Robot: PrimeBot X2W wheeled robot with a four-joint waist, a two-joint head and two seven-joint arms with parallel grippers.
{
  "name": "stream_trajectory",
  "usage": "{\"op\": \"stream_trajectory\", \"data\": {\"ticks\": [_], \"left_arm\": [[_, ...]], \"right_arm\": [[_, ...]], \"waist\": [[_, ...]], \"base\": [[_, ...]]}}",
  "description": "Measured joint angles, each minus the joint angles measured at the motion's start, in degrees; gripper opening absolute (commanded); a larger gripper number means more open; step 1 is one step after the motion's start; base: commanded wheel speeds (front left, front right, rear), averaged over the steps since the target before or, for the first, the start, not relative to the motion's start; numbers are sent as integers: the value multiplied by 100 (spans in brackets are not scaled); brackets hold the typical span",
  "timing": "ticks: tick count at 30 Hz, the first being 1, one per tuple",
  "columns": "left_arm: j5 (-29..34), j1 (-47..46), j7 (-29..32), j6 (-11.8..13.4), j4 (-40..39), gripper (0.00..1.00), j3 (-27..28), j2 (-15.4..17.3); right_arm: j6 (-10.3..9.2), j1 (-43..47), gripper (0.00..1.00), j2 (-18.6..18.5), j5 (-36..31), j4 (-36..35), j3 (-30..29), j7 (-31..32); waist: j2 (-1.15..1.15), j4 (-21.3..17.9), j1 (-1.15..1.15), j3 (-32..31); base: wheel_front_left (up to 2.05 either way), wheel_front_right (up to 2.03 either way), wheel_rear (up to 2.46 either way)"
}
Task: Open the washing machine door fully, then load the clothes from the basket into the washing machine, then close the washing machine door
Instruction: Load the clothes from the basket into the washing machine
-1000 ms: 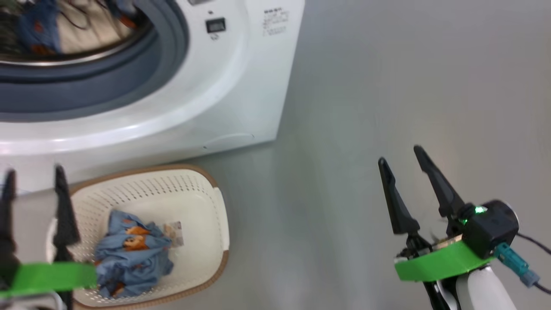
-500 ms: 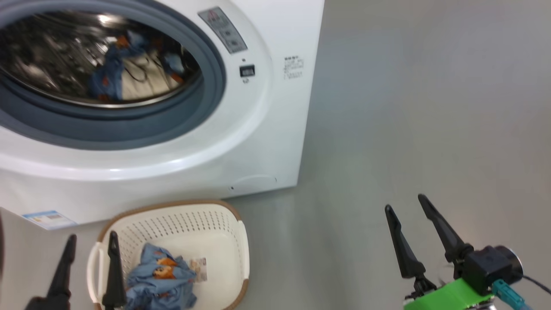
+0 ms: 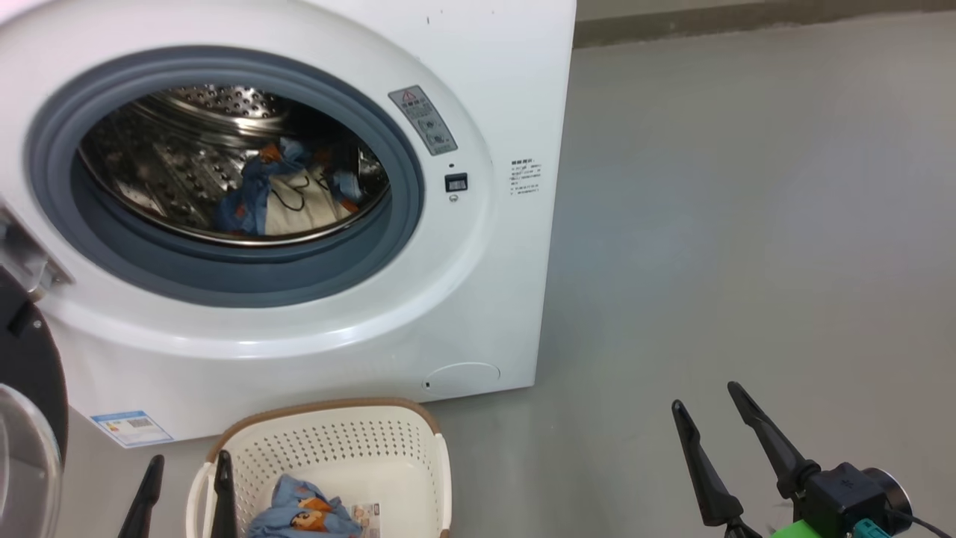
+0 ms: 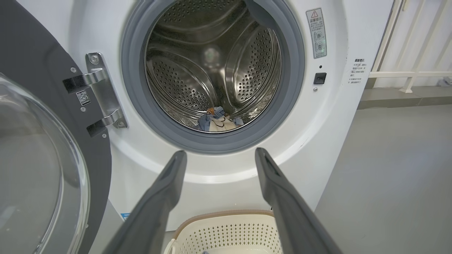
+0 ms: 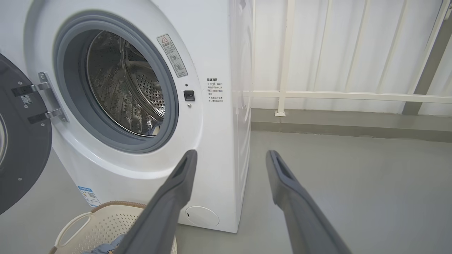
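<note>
Fingers spread, empty, on left gripper point(image 3: 187, 478) and right gripper point(image 3: 707, 400). Head camera tilted up over the last second; things unmoved. Blue and cream garments point(image 3: 276, 198) inside white front-loading washing machine point(image 3: 485, 75); light blue printed garment point(image 3: 302, 512) remaining in cream perforated basket point(image 3: 321, 409). Loading unfinished.
</note>
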Motion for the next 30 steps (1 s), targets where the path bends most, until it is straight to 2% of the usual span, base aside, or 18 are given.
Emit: {"op": "stream_trajectory", "data": {"ticks": [14, 30], "left_arm": [[86, 131, 0, -27, 82, 100, 120, -51], [103, 130, -1, -79, 94, 100, 181, -94]], "right_arm": [[0, 170, 100, -8, 0, -97, -13, 76], [0, 239, 100, 19, 0, -105, -18, 76]], "waist": [[0, -11, 0, -305], [0, 43, 0, -256]], "base": [[0, 0, 0], [0, 0, 0]]}}
